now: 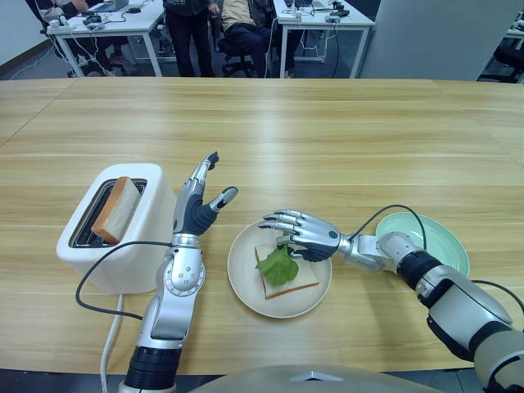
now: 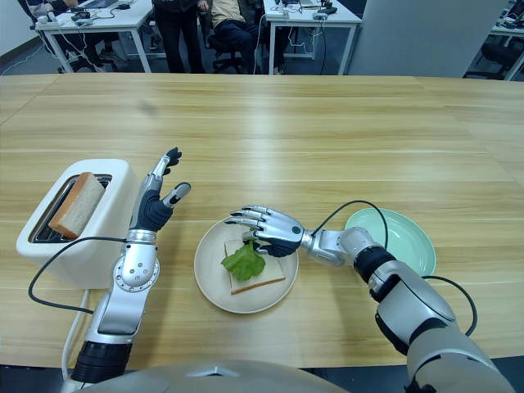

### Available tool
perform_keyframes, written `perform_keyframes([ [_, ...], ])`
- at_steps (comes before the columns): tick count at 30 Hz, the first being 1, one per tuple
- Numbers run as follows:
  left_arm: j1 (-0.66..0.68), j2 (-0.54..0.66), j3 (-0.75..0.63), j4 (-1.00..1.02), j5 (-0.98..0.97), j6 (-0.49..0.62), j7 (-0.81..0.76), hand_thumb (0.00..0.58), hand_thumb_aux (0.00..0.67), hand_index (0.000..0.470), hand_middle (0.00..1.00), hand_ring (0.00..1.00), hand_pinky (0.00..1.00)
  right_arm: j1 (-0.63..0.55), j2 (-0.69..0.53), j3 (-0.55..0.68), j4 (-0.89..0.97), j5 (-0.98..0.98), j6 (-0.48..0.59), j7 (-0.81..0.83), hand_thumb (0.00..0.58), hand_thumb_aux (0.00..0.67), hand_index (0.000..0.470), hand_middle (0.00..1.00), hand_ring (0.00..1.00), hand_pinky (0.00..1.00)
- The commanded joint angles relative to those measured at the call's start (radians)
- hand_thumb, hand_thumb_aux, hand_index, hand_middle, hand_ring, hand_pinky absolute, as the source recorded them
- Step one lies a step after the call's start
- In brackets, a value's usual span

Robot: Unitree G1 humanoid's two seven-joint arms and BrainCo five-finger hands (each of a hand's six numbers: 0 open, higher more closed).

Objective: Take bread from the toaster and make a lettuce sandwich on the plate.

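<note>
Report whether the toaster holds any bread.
Not empty: one slice of bread stands tilted in a slot of the toaster, its top poking out above the rim.

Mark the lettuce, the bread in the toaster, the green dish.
lettuce (image 1: 278, 266), left eye view, middle of the leaf.
bread in the toaster (image 1: 116, 209), left eye view, its broad face.
green dish (image 1: 438, 241), left eye view, bare inside.
</note>
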Motion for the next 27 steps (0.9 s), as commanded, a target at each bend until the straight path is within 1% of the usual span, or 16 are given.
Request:
perform_keyframes([
  [1, 0.003, 0.002, -0.001, 0.022, 0.002, -0.001, 0.0, 0.0, 0.0, 0.0, 0.16, 0.16, 0.16, -0.007, -0.009, 0.01, 0.003, 0.011, -0.011, 0.023, 0.304, 0.208, 0.143, 0.0, 0.0, 0.0],
  [2, 0.004, 0.002, -0.001, 0.021, 0.003, -0.001, 0.001, 0.0, 0.0, 0.0, 0.16, 0.16, 0.16, -0.005, -0.01, 0.009, -0.001, 0.013, -0.013, 0.025, 0.0, 0.0, 0.0, 0.0, 0.0, 0.0],
  [12, 0.007, 0.001, 0.0, 0.021, 0.001, -0.003, 0.003, 0.0, 0.0, 0.0, 0.16, 0.16, 0.16, -0.004, -0.018, -0.002, -0.001, 0.032, -0.017, 0.034, 0.0, 0.0, 0.0, 0.0, 0.0, 0.0],
  [19, 0.011, 0.003, 0.004, 0.02, -0.002, -0.004, 0.003, 0.0, 0.0, 0.0, 0.15, 0.15, 0.15, -0.013, -0.037, -0.015, -0.009, 0.042, 0.0, 0.03, 0.0, 0.0, 0.0, 0.0, 0.0, 0.0],
  [23, 0.014, 0.006, 0.016, -0.025, -0.001, -0.001, 0.0, 0.0, 0.0, 0.0, 0.15, 0.15, 0.15, -0.021, -0.069, -0.08, -0.028, 0.102, -0.003, 0.016, 0.0, 0.0, 0.0, 0.0, 0.0, 0.0],
  [27, 0.022, 0.011, 0.056, -0.2, 0.003, 0.017, -0.023, 0.0, 0.0, 0.0, 0.16, 0.16, 0.16, -0.017, -0.106, -0.209, -0.04, 0.232, -0.015, 0.006, 0.0, 0.0, 0.0, 0.0, 0.0, 0.0],
])
